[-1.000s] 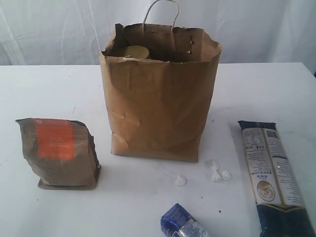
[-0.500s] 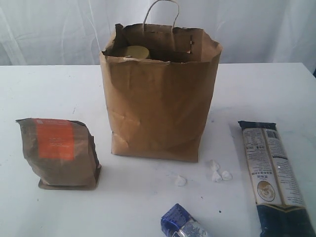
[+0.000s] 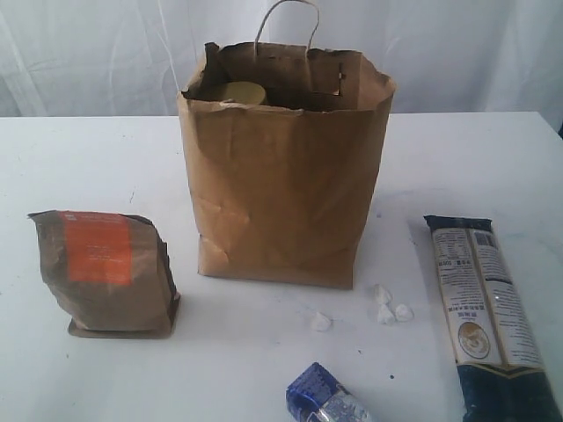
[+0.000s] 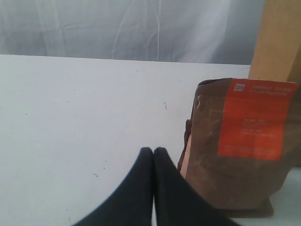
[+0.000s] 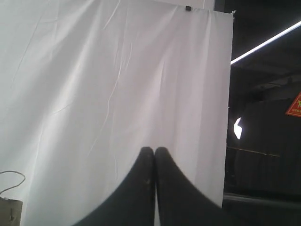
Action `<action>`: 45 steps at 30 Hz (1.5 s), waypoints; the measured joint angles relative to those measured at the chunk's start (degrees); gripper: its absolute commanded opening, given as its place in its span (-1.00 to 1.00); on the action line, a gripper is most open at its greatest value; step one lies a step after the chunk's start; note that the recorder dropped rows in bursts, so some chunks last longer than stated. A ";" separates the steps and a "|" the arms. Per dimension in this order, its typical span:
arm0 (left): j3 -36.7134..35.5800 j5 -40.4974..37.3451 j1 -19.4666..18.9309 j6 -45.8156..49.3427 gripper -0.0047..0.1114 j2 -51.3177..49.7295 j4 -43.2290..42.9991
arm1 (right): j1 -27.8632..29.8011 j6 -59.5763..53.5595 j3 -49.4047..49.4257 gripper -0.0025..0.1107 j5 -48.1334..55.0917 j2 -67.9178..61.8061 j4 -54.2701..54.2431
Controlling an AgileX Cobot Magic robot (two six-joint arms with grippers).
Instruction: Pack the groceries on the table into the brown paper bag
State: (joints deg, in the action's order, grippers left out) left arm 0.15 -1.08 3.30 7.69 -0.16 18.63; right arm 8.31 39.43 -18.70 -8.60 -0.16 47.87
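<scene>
White specked table [image 3: 88,158]; pale crumbs [image 3: 384,308] beside bag [image 3: 281,193]; white curtain [image 3: 457,53] behind.

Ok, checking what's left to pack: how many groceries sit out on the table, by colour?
Brown: 1, pouch with orange label
Navy: 1, long packet
Shiny blue: 1, small packet
Total: 3

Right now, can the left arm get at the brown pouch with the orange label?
Probably yes. The brown pouch stands upright close ahead of the left gripper, with only white table showing between them. The jaws are shut, so they must open first.
</scene>
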 measured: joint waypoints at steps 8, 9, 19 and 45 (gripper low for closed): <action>0.00 0.00 0.00 0.00 -0.92 0.00 0.00 | 0.00 -0.23 0.00 -0.96 3.04 0.00 0.37; 0.00 0.00 0.00 0.00 -0.92 0.00 0.00 | 0.00 -0.23 0.00 -0.96 4.01 0.00 0.37; 0.00 0.00 0.00 0.00 -0.92 0.00 0.00 | 0.00 -7.10 13.97 -0.96 5.22 -0.10 -13.49; 0.00 0.00 0.00 0.00 -0.92 0.00 0.00 | 0.00 -34.45 18.58 -0.96 17.47 -0.10 -47.41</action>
State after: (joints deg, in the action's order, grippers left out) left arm 0.15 -1.08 3.30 7.69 -0.16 18.63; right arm 8.31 4.98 -0.12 8.87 -0.27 0.46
